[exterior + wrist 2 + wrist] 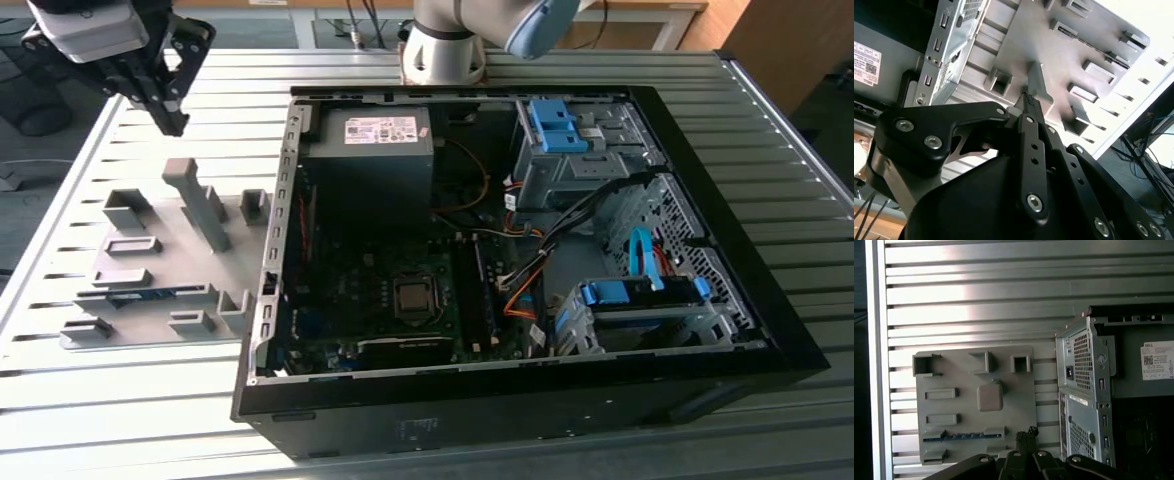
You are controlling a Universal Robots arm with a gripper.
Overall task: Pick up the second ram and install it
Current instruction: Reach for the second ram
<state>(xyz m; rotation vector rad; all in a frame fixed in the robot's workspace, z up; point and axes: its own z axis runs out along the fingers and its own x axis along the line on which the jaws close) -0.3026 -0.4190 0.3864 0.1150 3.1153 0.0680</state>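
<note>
The second ram (144,294) is a thin blue-green stick lying on edge in a slot of the gray fixture plate (167,255), at the side of the plate away from the arm's base. It shows as a blue strip (960,436) in the first wrist view. My gripper (171,118) hangs well above the plate near the tall post, apart from the ram. Its black fingers (1027,102) are pressed together with nothing between them, and their tips (1027,434) show in the first wrist view too.
An open black PC case (747,330) lies at the exterior view's right of the plate, with the motherboard (350,300), a gray power supply (367,150) and blue drive brackets (554,125). A tall gray post (200,205) and several blocks stand on the plate. The table is ribbed metal (120,400).
</note>
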